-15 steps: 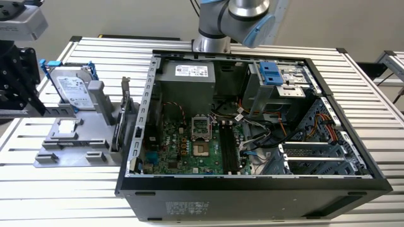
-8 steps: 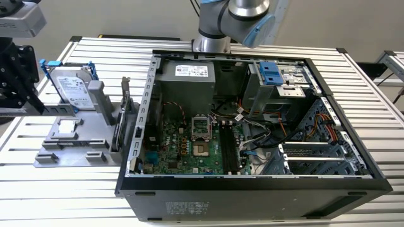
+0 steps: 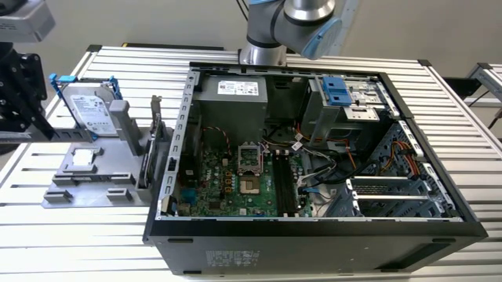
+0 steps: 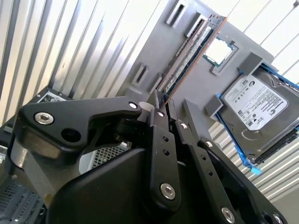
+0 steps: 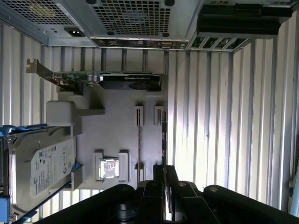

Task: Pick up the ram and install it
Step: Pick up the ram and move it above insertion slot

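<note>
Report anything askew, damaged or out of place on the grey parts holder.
Nothing stands out. The ram runs straight along the edge of the holder, in line with the end effector; the hard drive, the expansion card and the chip sit squarely in their seats.

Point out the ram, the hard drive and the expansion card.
the ram (image 4: pixel 195 46), second wrist view, middle of its length.
the hard drive (image 4: pixel 258 106), second wrist view, labelled top face.
the expansion card (image 5: pixel 131 82), first wrist view, black cover.

Printed labels on computer parts, none legible.
A white label covers the hard drive (image 4: pixel 254 105); a 2nd sits on the power supply (image 3: pixel 237 88); a 3rd on the case (image 3: pixel 314 252) side. All print too small to read.
</note>
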